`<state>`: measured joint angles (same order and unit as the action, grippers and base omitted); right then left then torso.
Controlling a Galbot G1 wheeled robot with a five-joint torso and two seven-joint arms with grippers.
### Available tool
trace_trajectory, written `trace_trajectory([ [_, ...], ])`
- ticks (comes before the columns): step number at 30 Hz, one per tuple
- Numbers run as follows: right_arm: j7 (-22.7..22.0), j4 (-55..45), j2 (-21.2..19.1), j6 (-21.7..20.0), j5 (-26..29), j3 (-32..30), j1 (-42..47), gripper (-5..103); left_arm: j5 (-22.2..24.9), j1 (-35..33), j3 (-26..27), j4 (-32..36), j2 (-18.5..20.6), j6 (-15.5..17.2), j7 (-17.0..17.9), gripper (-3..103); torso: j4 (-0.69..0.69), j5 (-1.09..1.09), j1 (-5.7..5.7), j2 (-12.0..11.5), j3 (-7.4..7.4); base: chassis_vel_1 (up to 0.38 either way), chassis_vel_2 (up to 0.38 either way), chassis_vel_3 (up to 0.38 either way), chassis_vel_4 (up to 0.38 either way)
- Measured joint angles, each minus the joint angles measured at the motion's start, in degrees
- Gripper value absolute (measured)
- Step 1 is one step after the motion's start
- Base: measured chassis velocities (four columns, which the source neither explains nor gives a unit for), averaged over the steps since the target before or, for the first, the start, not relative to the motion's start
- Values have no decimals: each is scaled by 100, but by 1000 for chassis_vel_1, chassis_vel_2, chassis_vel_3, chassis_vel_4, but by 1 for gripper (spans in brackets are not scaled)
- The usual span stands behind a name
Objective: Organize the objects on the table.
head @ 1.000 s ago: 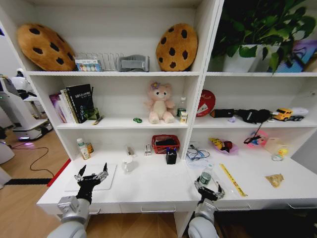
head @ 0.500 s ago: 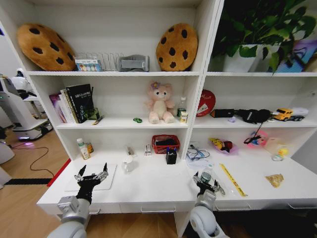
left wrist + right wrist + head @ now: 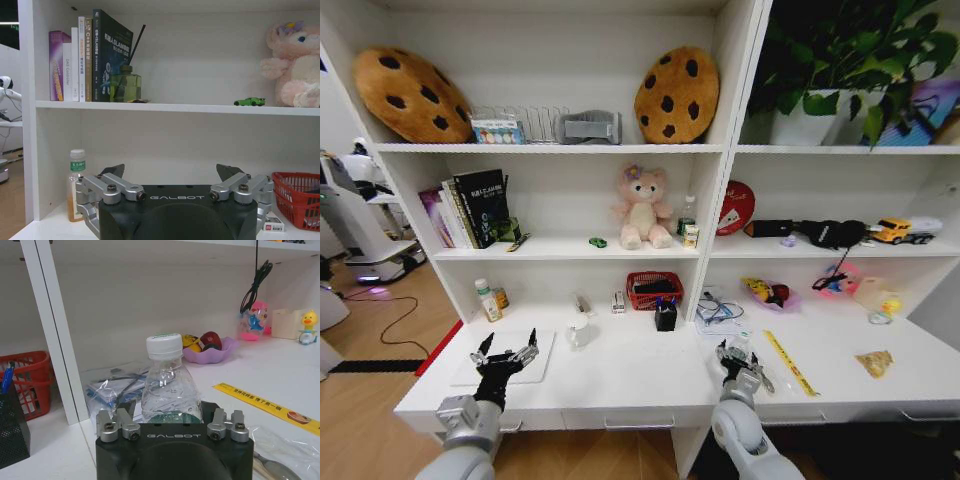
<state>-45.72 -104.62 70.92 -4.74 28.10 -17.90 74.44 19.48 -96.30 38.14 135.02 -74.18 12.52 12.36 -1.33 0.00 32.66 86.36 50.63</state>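
My left gripper (image 3: 506, 352) hovers open over the flat white board (image 3: 542, 372) at the left end of the white table (image 3: 630, 375); its fingers (image 3: 111, 172) stand wide apart with nothing between them. My right gripper (image 3: 739, 366) is closing on a clear plastic bottle (image 3: 169, 382) with a white cap, standing upright on the table's right half. A yellow ruler (image 3: 788, 362) lies right of it. A white mug (image 3: 578, 331) stands mid-table. The tiny green toy car (image 3: 250, 102) sits on the shelf beside the pink teddy bear.
Along the back of the table stand a red basket (image 3: 654, 290), a black pen holder (image 3: 666, 316) and a bag of cables (image 3: 117, 387). A purple dish of toy fruit (image 3: 207, 347) lies at the right. A small drink bottle (image 3: 76, 182) stands at the left wall.
My right gripper has moved forward, away from the table's front edge, towards the bottle. The left arm has stayed put.
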Motion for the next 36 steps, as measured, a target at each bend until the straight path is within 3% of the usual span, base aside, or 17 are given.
trace_trajectory([
  [1,-1,-4,-2,-9,-2,18,0,68,0,0,0,0,0,0,0,100,0,0,0,0,0,0,0,0,0],
  [3,-2,-10,-5,-13,-5,26,1,68,0,0,0,0,0,0,0,100,0,1,0,0,0,0,0,0,0],
  [4,-5,-55,-20,-18,-31,41,20,58,0,0,0,0,0,0,0,100,0,1,0,0,0,0,0,0,0],
  [5,-13,-92,-28,-20,-47,43,42,58,0,0,0,0,0,0,0,100,0,0,0,0,0,0,0,0,0],
  [7,-38,-209,-52,-21,-125,40,115,47,0,0,0,0,0,0,0,100,0,1,0,0,0,0,0,0,0],
  [14,-20,-974,-285,-96,-502,-164,507,32,0,0,0,0,0,0,0,100,0,1,0,0,0,0,0,0,0],
  [17,180,-1888,-888,-482,-335,-593,1055,26,0,0,0,0,0,0,-1,100,-1,-1,0,0,0,0,0,0,0],
  [23,521,-2508,-1392,-978,134,-1149,1439,25,0,0,1,0,0,0,0,100,-1,0,0,1,-1,0,0,0,0],
  [24,867,-2691,-1550,-1289,323,-1461,1439,25,0,0,0,0,0,0,0,100,0,0,0,0,-1,0,0,0,0],
  [27,1006,-2797,-1632,-1508,491,-1568,1382,25,1,0,0,0,0,0,0,100,0,1,0,0,0,0,0,0,0],
  [36,1119,-2894,-1630,-1658,599,-1521,1359,25,0,0,0,0,0,0,-1,100,0,0,0,0,0,-5,-5,4,7],
])
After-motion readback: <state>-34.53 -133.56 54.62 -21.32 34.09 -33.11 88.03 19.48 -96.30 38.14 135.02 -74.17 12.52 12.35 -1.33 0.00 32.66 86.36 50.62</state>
